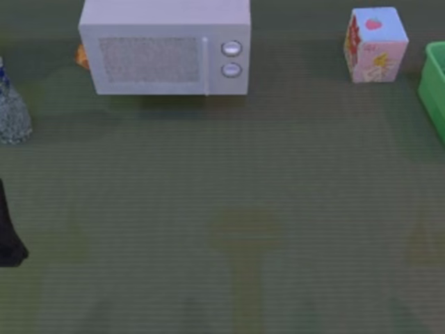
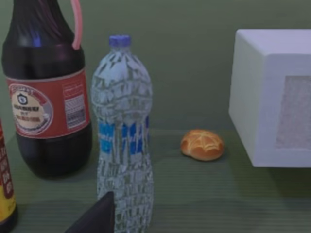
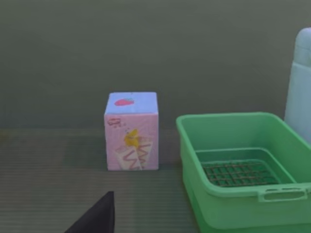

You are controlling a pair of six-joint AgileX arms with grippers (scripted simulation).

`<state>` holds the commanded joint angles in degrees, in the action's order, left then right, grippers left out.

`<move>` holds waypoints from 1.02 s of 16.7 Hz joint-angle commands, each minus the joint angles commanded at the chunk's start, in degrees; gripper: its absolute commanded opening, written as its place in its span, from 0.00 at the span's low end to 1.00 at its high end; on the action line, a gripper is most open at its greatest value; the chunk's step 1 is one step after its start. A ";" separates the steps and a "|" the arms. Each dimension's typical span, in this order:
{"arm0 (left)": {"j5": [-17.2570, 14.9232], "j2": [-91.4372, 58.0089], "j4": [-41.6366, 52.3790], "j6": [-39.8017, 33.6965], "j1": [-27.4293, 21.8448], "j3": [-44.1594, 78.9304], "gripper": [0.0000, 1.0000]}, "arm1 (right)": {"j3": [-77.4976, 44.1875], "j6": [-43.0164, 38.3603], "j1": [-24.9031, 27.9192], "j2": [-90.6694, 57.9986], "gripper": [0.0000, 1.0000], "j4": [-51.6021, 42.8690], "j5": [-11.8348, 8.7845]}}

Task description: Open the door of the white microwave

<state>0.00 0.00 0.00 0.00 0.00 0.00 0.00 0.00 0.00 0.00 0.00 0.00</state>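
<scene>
Left gripper (image 1: 10, 243) is sitting at the frame's left edge; finger opening: cannot tell. Right arm is lying out of the top view. The white microwave (image 1: 165, 46) is standing upper left, the door (image 1: 149, 61) shut. Risk: reaching in, the left arm is likely clipping the water bottle (image 1: 12, 115).

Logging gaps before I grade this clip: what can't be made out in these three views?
- Both grippers: each wrist view shows only one dark fingertip at the frame edge, so open or shut is unclear.
- Right arm: absent from the top view.
- Dark sauce bottle: cap cut off by the left wrist view's edge.
- Green basket: cropped at the top view's right edge.
- The door: looks shut; its handle is too thin to detail.
- Bread roll: mostly hidden behind the white microwave from above.
</scene>
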 joint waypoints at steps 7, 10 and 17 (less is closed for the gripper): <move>1.30 -8.77 6.26 -1.65 -2.63 8.09 1.00 | 0.00 0.00 0.00 0.00 1.00 0.00 0.00; 2.96 -21.13 13.68 -4.20 -5.86 19.96 1.00 | 0.00 0.00 0.00 0.00 1.00 0.00 0.00; 7.58 -61.14 33.78 -13.59 -15.65 63.67 1.00 | 0.00 0.00 0.00 0.00 1.00 0.00 0.00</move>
<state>7.58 -61.14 33.78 -13.59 -15.65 63.67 0.00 0.00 0.00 0.00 0.00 0.00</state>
